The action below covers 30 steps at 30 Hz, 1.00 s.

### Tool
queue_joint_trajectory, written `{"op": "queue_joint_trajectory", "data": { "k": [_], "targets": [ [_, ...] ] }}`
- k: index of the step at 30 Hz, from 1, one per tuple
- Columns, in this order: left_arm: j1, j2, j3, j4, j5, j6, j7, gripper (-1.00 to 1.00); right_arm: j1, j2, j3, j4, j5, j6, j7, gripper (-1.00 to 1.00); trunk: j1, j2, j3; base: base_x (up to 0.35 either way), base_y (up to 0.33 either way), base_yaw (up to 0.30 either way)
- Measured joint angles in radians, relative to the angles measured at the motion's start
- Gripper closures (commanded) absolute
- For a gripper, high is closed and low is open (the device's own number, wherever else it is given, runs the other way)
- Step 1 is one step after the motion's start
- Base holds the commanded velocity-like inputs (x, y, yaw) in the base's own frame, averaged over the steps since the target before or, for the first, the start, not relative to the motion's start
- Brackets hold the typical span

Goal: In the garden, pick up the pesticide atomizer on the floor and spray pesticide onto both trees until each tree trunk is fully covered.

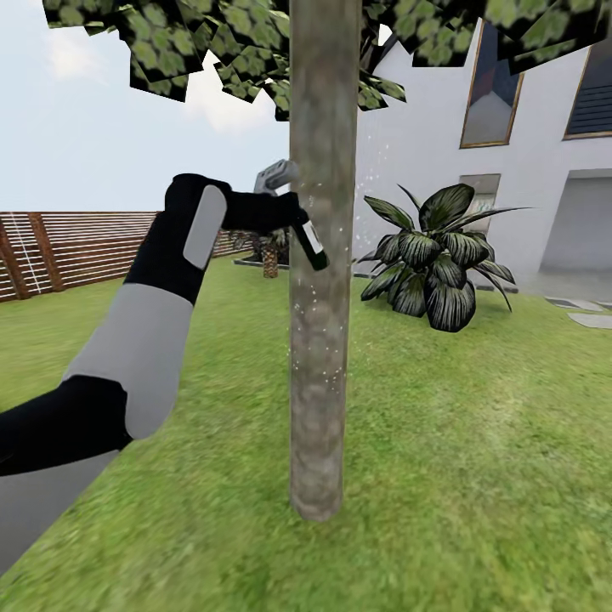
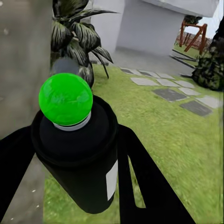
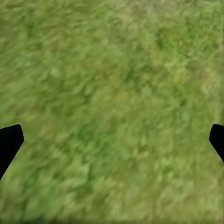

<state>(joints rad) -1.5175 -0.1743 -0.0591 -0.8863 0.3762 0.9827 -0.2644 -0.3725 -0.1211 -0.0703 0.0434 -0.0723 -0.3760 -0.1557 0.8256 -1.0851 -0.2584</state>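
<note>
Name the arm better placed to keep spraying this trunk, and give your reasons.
Left. The left gripper holds the pesticide atomizer up against the tree trunk, which is flecked with white specks. The right gripper is open over grass.

Green lawn [image 1: 476,442], brown slat fence [image 1: 76,246], white house wall [image 1: 425,144], pale cloudy sky [image 1: 102,144].

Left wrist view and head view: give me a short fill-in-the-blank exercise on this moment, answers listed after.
1. The left end effector is shut on the pesticide ____.
2. The dot on the atomizer is coloured ____.
3. The tree trunk carries tiny ____ specks.
4. The right end effector, fingers wide apart, hangs above ____.

Answers: atomizer; green; white; grass
</note>
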Motion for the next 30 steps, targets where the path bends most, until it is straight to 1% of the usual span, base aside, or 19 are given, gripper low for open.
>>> {"op": "queue_joint_trajectory", "data": {
  "k": [2,4,5,7,8,9,10,11,13,15,20,21,22,23,25,26,27,28,30],
  "targets": [
    [-0.003,0.0,0.003,0.012,0.019,0.0,-0.001,1.0,0.0,0.0,0.0,0.0,0.0,0.0,0.0,-1.0,0.0,0.0,0.0,0.0,0.0,0.0],
    [-0.004,0.0,-0.016,0.048,0.026,0.0,-0.001,1.0,0.0,0.0,0.0,0.0,0.0,0.0,0.0,-1.0,0.0,0.0,0.0,0.0,0.0,0.0],
    [-0.004,0.0,-0.053,0.088,0.031,-0.001,-0.001,1.0,0.0,0.0,0.0,0.0,0.0,0.0,0.0,-1.0,0.0,0.0,0.0,0.0,0.0,0.0],
    [-0.004,0.0,-0.151,0.187,0.032,-0.003,-0.001,1.0,0.0,0.0,0.0,0.0,0.0,0.0,0.0,-1.0,0.0,0.0,0.0,0.0,0.0,0.0],
    [-0.004,0.0,-0.186,0.234,0.031,-0.005,0.0,1.0,0.0,0.0,0.0,0.0,0.0,0.0,0.0,-1.0,0.0,0.0,0.0,0.0,0.0,0.0],
    [-0.004,0.0,-0.198,0.257,0.032,-0.006,0.0,1.0,0.0,0.0,0.0,0.0,0.0,0.0,0.0,-1.0,0.0,0.0,0.0,0.0,0.0,0.0],
    [-0.004,0.0,-0.222,0.31,0.034,-0.008,0.002,1.0,0.0,0.0,0.0,0.0,0.0,0.0,0.0,-1.0,0.0,0.0,0.0,0.0,0.0,0.0],
    [-0.005,0.0,-0.23,0.341,0.03,-0.013,0.001,1.0,0.0,0.0,0.0,0.0,0.0,0.0,0.0,-1.0,0.0,0.0,0.0,0.0,0.0,0.0],
    [-0.005,0.0,-0.237,0.378,0.036,-0.023,0.001,1.0,0.0,0.0,0.0,0.0,0.0,0.0,0.0,-1.0,0.0,0.0,0.0,0.0,0.0,0.0],
    [-0.004,0.0,-0.242,0.435,0.031,-0.045,0.001,1.0,0.0,0.0,0.0,0.0,0.0,0.0,0.0,-1.0,0.0,0.0,0.0,0.0,0.0,0.0],
    [-0.004,0.0,-0.244,0.604,0.021,-0.197,-0.003,1.0,0.0,0.0,0.0,0.0,0.0,0.0,0.0,-1.0,0.0,0.0,0.0,0.0,0.0,0.0],
    [-0.004,0.0,-0.245,0.654,0.015,-0.234,-0.005,1.0,0.0,0.0,0.0,0.0,0.0,0.0,0.0,-1.0,0.0,0.0,0.0,0.0,0.0,0.0],
    [-0.004,0.0,-0.244,0.674,0.019,-0.25,-0.005,1.0,0.0,0.0,0.0,0.0,0.0,0.0,0.0,-1.0,0.0,0.0,0.0,0.0,0.0,0.0],
    [-0.004,0.0,-0.245,0.714,0.014,-0.289,-0.006,1.0,0.0,0.0,0.0,0.0,0.0,0.0,0.0,-1.0,0.0,0.0,0.0,0.0,0.0,0.0],
    [-0.004,0.0,-0.244,0.792,0.015,-0.389,-0.005,1.0,0.0,0.0,0.0,0.0,0.0,0.0,0.0,-1.0,0.0,0.0,0.0,0.0,0.0,0.0],
    [0.003,0.0,-0.243,0.823,0.012,-0.464,-0.005,1.0,0.0,0.0,0.0,0.0,0.0,0.0,0.0,-1.0,0.0,0.0,0.0,0.0,0.0,0.0],
    [0.011,0.0,-0.242,0.831,0.014,-0.486,-0.006,1.0,0.0,0.0,0.0,0.0,0.0,0.0,0.0,-1.0,0.0,0.0,0.0,0.0,0.0,0.0],
    [0.033,0.0,-0.243,0.841,0.011,-0.521,-0.005,1.0,0.0,0.0,0.0,0.0,0.0,0.0,0.0,-1.0,0.0,0.0,0.0,0.0,0.0,0.0],
    [0.095,0.0,-0.246,0.851,0.009,-0.594,-0.005,1.0,0.0,0.0,0.0,0.0,0.0,0.0,0.0,-1.0,0.0,0.0,0.0,0.0,0.0,0.0]
  ]
}}
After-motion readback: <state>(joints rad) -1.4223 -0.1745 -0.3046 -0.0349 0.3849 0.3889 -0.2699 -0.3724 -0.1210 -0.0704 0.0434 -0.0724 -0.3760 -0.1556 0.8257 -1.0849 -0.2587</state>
